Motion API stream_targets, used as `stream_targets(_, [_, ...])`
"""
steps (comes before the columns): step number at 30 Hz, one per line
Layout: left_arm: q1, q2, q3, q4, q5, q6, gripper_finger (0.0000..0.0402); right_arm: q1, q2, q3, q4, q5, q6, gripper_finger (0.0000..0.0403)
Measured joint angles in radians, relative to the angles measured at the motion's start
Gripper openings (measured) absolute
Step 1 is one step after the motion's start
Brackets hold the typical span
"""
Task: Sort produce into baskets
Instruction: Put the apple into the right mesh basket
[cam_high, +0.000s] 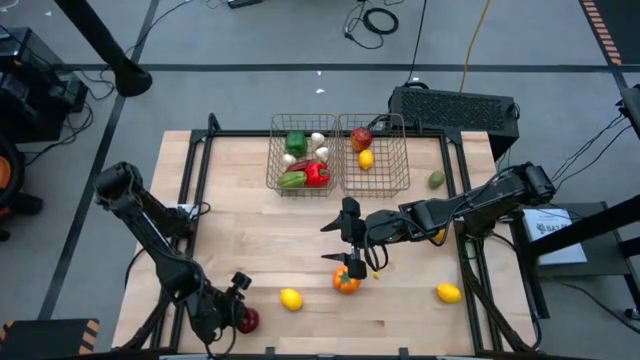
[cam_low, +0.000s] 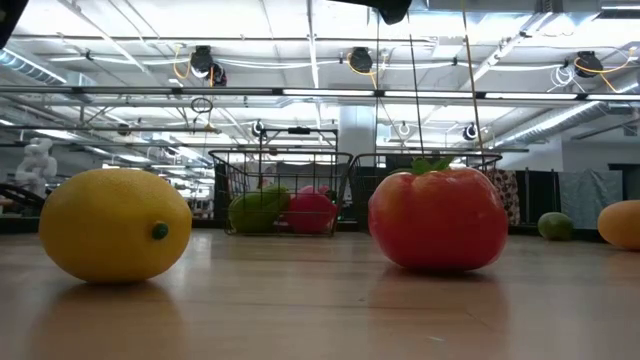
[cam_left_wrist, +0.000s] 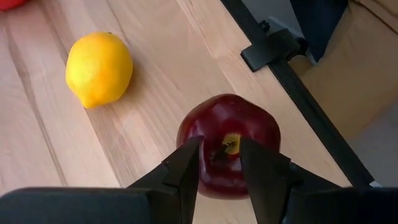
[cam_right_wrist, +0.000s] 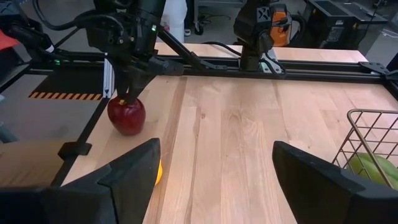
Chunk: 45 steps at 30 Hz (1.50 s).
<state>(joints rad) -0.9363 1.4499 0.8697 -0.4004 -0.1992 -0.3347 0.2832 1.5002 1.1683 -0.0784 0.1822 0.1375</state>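
Observation:
A dark red apple (cam_left_wrist: 227, 140) sits on the table near its front left corner (cam_high: 246, 320). My left gripper (cam_left_wrist: 221, 152) comes down on its top, the fingers narrowly apart; the right wrist view shows that gripper (cam_right_wrist: 129, 98) from afar. My right gripper (cam_high: 335, 242) hangs open above mid-table, over a red-orange fruit with a green stalk (cam_high: 345, 280). Nothing is between its fingers (cam_right_wrist: 214, 180). Two wire baskets (cam_high: 300, 180) (cam_high: 378, 185) at the far edge hold peppers, garlic, an apple and a lemon. My left gripper has its two fingertips (cam_left_wrist: 189, 165) on the apple's top, on either side of the stem hollow (cam_left_wrist: 224, 146). It comes slanting down from above. The apple stands upright on the table. Whether the stem itself is pinched, I cannot tell.
One lemon (cam_high: 290, 298) lies right of the apple (cam_left_wrist: 99, 67), another lemon (cam_high: 448, 292) lies near the front right. A green fruit (cam_high: 436, 180) rests right of the baskets. A black box (cam_high: 455, 108) stands behind the table. Black rails (cam_left_wrist: 298, 93) frame the table's edges.

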Motion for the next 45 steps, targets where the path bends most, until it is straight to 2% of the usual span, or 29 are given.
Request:
stream_targets(10, [0.0, 0.039, 0.002, 0.034, 0.0, 0.003, 0.012, 0.0, 0.0, 0.0, 0.0, 0.0, 0.0, 0.0301])
stream_targets(19, [0.0, 0.039, 0.002, 0.029, 0.001, 0.002, 0.0056, 0.0, 0.0, 0.0, 0.0, 0.0, 0.0, 0.0301])
stream_targets(24, [0.0, 0.038, 0.002, 0.03, 0.022, 0.002, 0.0035, 0.0, 0.0, 0.0, 0.0, 0.0, -0.004, 0.0301])
stream_targets(40, [0.0, 0.037, 0.002, 0.027, 0.023, 0.0, 0.0028, 0.0, 0.0, 0.0, 0.0, 0.0, -0.011, 0.0301])
stream_targets(45, [0.0, 0.003, -0.002, 0.008, 0.043, 0.0, 0.0006, 0.0, 0.0, 0.0, 0.0, 0.0, -0.011, 0.0301])
